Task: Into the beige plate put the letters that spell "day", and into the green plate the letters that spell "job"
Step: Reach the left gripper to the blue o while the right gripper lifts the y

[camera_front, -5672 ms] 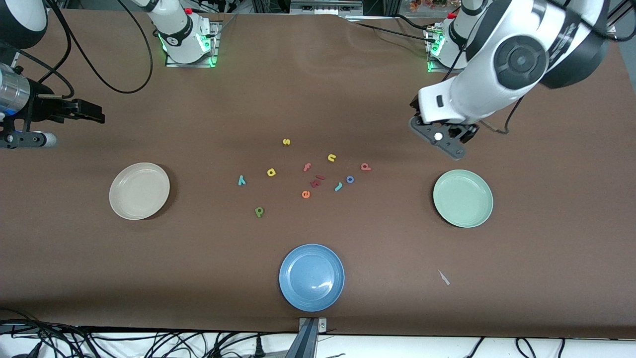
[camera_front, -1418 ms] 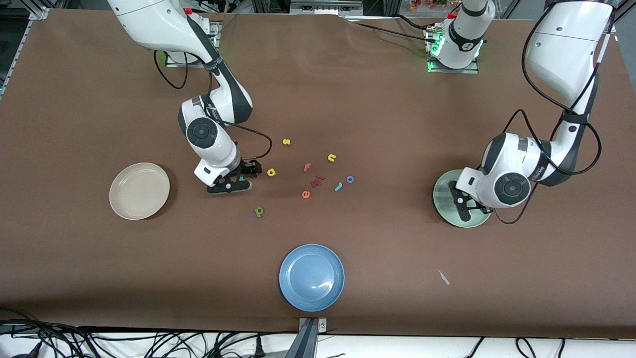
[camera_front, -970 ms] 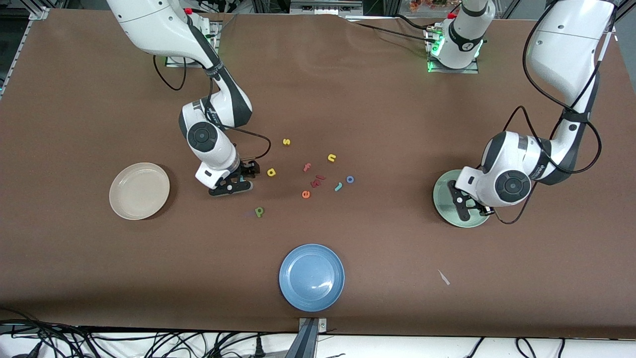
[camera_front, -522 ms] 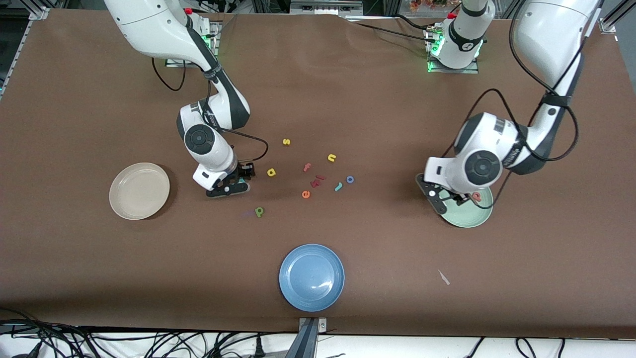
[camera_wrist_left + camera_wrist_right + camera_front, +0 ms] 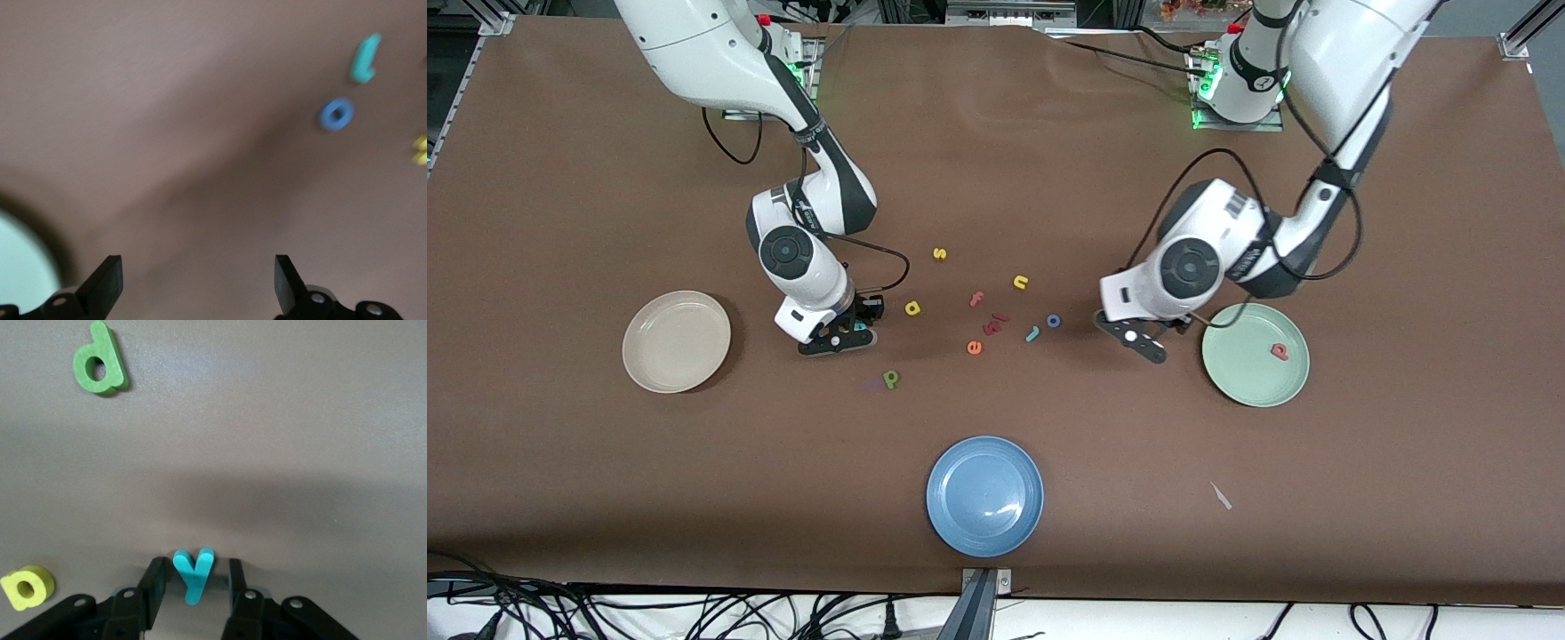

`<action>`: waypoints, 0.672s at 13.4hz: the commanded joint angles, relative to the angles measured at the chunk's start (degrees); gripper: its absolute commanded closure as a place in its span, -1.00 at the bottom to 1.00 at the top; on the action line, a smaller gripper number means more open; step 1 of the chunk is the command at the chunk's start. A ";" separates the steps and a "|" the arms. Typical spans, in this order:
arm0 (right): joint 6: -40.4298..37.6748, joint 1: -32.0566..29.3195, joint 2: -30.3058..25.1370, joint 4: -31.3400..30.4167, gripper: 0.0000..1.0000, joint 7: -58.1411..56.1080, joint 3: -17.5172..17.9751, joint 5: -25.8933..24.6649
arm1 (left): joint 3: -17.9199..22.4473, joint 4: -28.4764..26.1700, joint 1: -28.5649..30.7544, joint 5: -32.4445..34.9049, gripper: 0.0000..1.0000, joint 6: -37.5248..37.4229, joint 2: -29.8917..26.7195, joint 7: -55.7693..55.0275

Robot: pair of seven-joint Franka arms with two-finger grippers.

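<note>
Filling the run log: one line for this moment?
right gripper: around y | left gripper: open, over table | red letter: in green plate

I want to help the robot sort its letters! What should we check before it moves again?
1. Teal y sits between the right end effector fingers: ok.
2. Fingers clamped on the y: cannot tell.
3. Beige plate has room: ok.
4. Red letter lies in the green plate: ok.
5. Left end effector is open, carrying nothing: ok.
6. Blue o and teal j reachable on the table: ok.
</note>
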 commanded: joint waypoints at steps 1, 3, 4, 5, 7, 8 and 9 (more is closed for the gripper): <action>0.47 -0.34 0.95 1.29 0.28 -1.21 0.44 1.38 | 0.28 4.47 -3.86 -1.26 -1.00 5.15 4.93 -7.59; 0.47 -0.17 0.95 1.29 0.45 -0.86 0.44 1.47 | 0.36 4.56 -5.61 -1.08 -1.00 9.82 6.78 -10.68; 0.47 -0.17 0.95 1.29 0.48 -0.86 0.44 1.47 | 0.45 4.47 -5.80 -1.00 -0.98 11.58 7.66 -10.95; 0.47 -0.17 0.95 1.29 0.55 -0.86 0.44 1.47 | 0.45 4.56 -6.06 -0.73 -0.93 12.82 8.36 -10.95; 0.30 -0.26 0.95 1.46 0.60 -0.68 0.44 1.64 | 0.63 4.56 -7.29 -0.12 -0.62 14.32 9.68 -10.95; -0.23 -0.26 0.87 2.25 0.62 -0.86 0.44 2.78 | 0.80 4.56 -8.08 -0.20 -0.47 15.11 10.13 -10.95; -1.45 -0.34 0.60 3.04 0.63 -0.94 0.44 4.01 | 0.98 4.56 -8.69 -0.20 -0.39 15.38 10.91 -10.95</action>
